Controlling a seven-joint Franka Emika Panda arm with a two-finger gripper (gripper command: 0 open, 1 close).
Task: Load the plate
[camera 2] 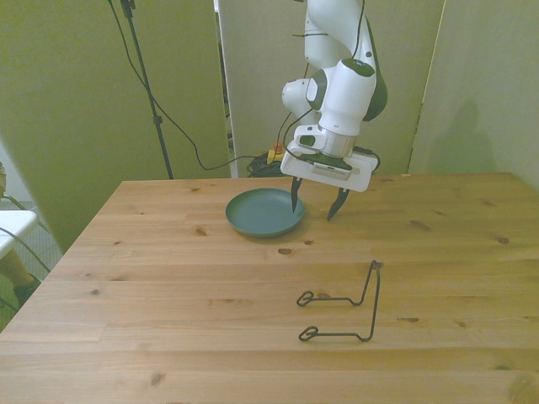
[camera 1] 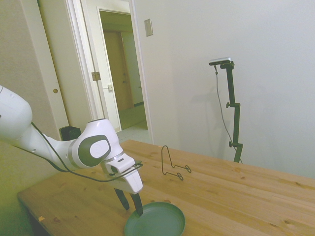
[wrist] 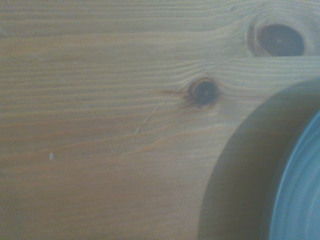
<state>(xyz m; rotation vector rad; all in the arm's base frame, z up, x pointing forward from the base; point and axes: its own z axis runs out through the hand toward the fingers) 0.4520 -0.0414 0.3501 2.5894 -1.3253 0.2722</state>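
A: Where's the plate (camera 2: 264,212)?

B: Flat on the table (camera 2: 253,286), toward the far edge in the front view, left of centre there. Green, round, nothing on it.

A: And the gripper (camera 2: 315,206)?

B: Right over the plate's rim on the front view's right. Pointing down, fingers spread apart, gripping nothing. One fingertip (camera 2: 294,204) over the plate's inner edge, the other (camera 2: 334,209) outside the rim, above bare wood.

A: Straddling the rim, then?

B: Looks so in the front view. Same in the side view: gripper (camera 1: 130,202) low at the plate's (camera 1: 157,220) edge, one dark finger (camera 1: 138,202) down to the rim. Touching or just above, cannot tell.

A: Anything from the wrist view?

B: Blurred. Slice of the plate (wrist: 300,185) at one edge, its shadow beside it, otherwise wood grain with two dark knots (wrist: 204,92).

A: Anything else on the table?

B: A wire rack (camera 2: 344,307), standing, well apart from the plate, nearer the front view's camera. Seen in the side view too (camera 1: 172,164), beyond the gripper.
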